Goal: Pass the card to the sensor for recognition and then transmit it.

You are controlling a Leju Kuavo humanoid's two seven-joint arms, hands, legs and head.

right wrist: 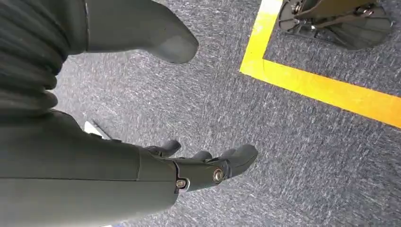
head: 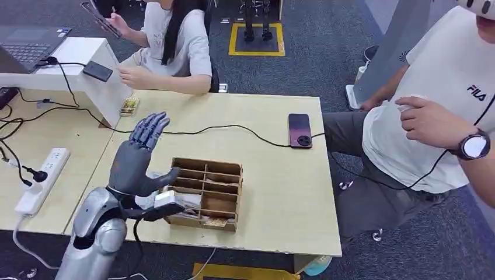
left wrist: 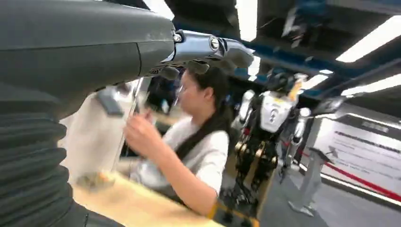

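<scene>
— Card (head: 188,202) first: where is it?

— Hard to make out. Something pale and flat lies in the near left compartment of the wooden box (head: 208,165) on the table (head: 280,192). I take that for the card, but the robot's thumb and wrist cover its left end.

— Which way does it lie?

— As far as I can tell it lies flat, with its long side running along the box's front wall, across the table from left to right. I cannot say which end is which. No print or marking can be read on it, just a whitish face.

— And the left hand (head: 140,157)?

— Raised over the table just left of the box, palm turned toward the box, fingers spread and pointing up and away. It holds nothing. The thumb reaches toward the box's far left corner, and I cannot tell whether it touches.

— The sensor (head: 97,71)?

— A small dark slab on a white stand at the table's far left corner, well apart from the box. A seated person (head: 175,41) is just behind it, cut off at the top of the head view.

— The right hand (right wrist: 203,165)?

— It hangs over grey carpet (right wrist: 189,104) near a yellow line (right wrist: 331,90), fingers loosely apart and empty.
</scene>
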